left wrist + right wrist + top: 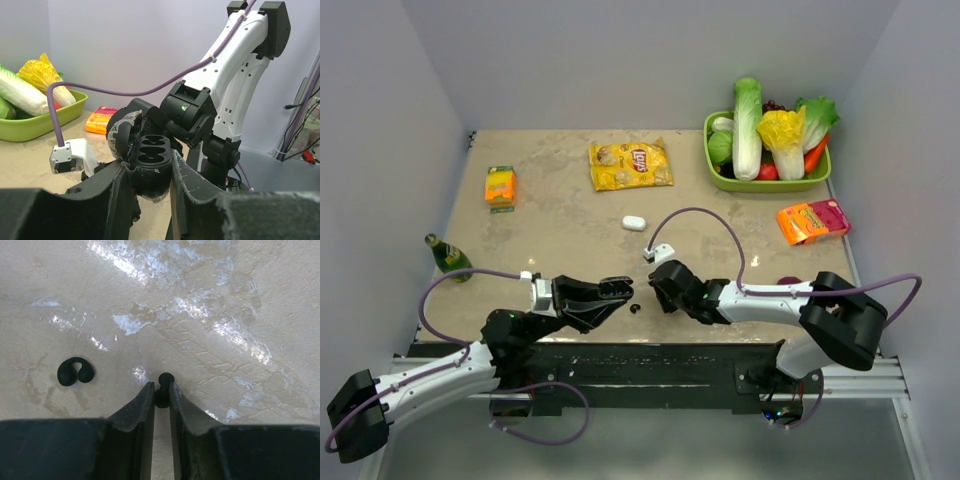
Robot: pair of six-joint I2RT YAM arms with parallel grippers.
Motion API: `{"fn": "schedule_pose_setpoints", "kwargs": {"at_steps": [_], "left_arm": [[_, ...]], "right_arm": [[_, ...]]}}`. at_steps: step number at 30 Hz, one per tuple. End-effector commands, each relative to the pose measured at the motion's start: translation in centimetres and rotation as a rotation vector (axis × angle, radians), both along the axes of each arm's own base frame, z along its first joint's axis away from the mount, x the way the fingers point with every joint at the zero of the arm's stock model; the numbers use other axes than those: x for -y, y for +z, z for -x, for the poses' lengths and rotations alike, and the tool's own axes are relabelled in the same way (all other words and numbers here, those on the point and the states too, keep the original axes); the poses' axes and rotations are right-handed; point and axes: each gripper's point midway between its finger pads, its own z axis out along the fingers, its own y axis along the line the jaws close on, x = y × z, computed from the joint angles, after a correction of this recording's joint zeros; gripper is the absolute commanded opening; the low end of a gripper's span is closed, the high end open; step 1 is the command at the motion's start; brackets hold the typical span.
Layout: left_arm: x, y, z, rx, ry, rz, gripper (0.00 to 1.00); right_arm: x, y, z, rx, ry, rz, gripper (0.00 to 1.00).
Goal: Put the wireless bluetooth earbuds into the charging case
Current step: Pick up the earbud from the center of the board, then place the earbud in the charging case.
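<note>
My left gripper (623, 290) is shut on a black charging case (150, 150) and holds it above the table. Its lid (120, 137) stands open and its dark wells look empty. My right gripper (161, 389) is low over the table and shut on a small dark earbud (165, 379), just right of the left gripper in the top view (658, 288). A second dark, horseshoe-shaped earbud (75, 372) lies on the table to its left, and shows between the two grippers in the top view (635, 308). A small white pill-shaped case (633, 223) lies closed mid-table. No whitish buds show.
A green basket (765, 182) of toy vegetables stands at the back right, with an orange-pink packet (812, 220) in front of it. A yellow chips bag (630, 165) lies at the back centre. An orange box (500, 186) and a green bottle (448, 256) are at the left.
</note>
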Motion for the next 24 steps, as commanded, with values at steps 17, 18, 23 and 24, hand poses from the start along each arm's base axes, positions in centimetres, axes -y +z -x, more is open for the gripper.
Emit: {"fn": "schedule_pose_setpoints", "kwargs": {"at_steps": [17, 18, 23, 24], "left_arm": [[-0.2, -7.3, -0.1, -0.084, 0.007, -0.123, 0.0], [0.0, -7.5, -0.1, -0.087, 0.004, -0.133, 0.0], [1.0, -6.7, 1.0, -0.043, -0.078, -0.145, 0.0], [1.3, -6.9, 1.2, -0.043, -0.096, -0.16, 0.0]], "right_arm": [[1.4, 21.5, 0.4, 0.34, 0.068, -0.369, 0.0], [1.4, 23.8, 1.4, 0.375, 0.122, -0.43, 0.0], [-1.1, 28.7, 8.0, 0.335, 0.55, -0.56, 0.0], [-1.3, 28.8, 8.8, 0.322, 0.598, -0.567, 0.0]]}}
